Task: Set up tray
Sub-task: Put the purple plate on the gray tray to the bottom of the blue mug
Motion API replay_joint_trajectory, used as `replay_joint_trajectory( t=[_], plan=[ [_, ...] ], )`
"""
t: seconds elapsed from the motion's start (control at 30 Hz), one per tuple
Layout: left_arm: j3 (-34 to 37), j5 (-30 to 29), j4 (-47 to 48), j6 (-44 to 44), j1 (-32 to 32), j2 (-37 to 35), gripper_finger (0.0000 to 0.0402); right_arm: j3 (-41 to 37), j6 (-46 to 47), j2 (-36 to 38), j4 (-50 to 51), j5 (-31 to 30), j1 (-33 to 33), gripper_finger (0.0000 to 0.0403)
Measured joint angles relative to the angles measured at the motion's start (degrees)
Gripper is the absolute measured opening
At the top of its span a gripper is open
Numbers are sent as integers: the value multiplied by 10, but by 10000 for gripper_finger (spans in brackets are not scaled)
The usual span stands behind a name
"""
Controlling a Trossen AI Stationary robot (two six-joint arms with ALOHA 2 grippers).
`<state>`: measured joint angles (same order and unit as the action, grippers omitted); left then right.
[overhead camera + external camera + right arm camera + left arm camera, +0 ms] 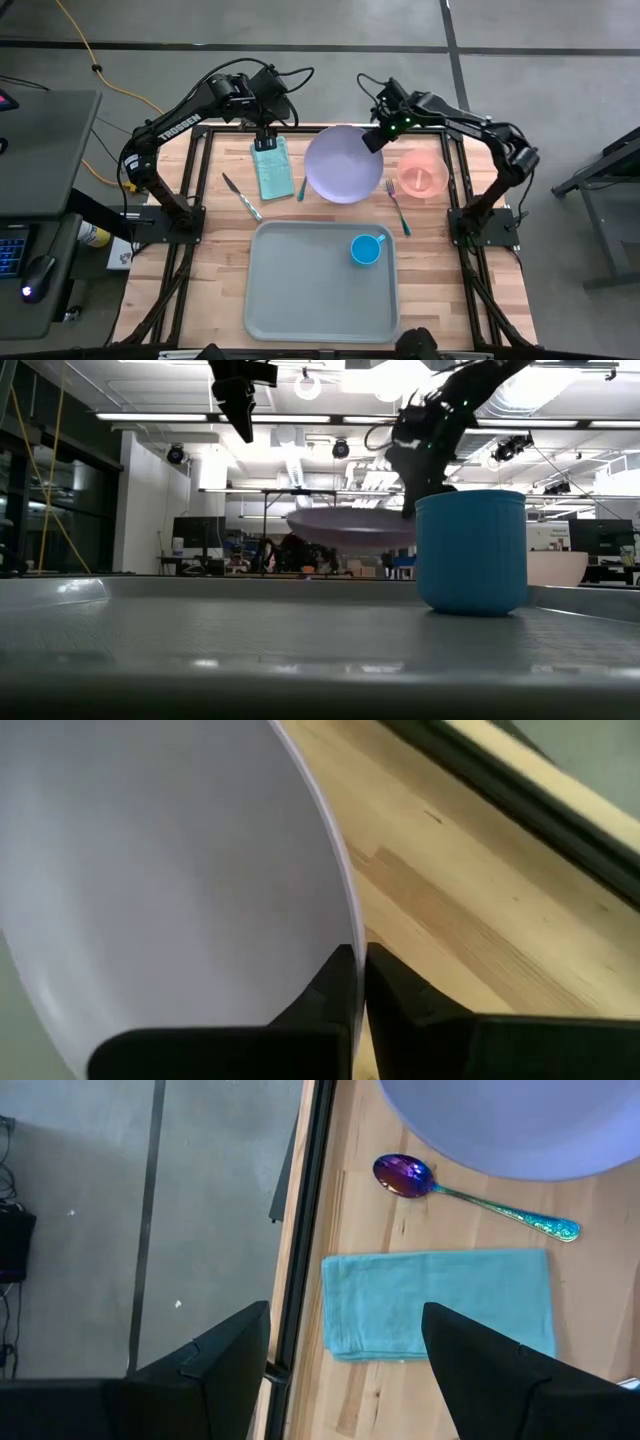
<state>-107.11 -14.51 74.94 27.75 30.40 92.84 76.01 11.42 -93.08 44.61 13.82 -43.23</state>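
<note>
The right gripper (374,139) was clamped on the lavender plate's (340,165) rim, plate lifted; best kept level and lowered beside the blue cup (366,249) on the tray (290,290) (near table edge). Left gripper (266,139) hung wide above the napkin (272,168).

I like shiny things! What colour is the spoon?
The spoon is rainbow-shiny: purple-blue bowl, teal-green handle. Best seen in the left wrist view.

Most of the tray (300,290) is wide open; the only thing in the way is the blue cup (366,249) up at its 2 o'clock corner. Past the tray's 12 o'clock edge it gets crowded: knife (242,196), napkin (273,166), spoon (302,188), plate (343,163), fork (397,204), pink bowl (422,175).
</note>
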Motion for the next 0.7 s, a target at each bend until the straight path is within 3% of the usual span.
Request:
replay_joint_trajectory(
  t=[0.43,0.7],
  plan=[
    [0,9,-1,7,0,0,294,0,56,133,-19,89,13,0],
    [0,9,-3,11,0,0,294,0,102,204,-2,92,90,0]
  ],
)
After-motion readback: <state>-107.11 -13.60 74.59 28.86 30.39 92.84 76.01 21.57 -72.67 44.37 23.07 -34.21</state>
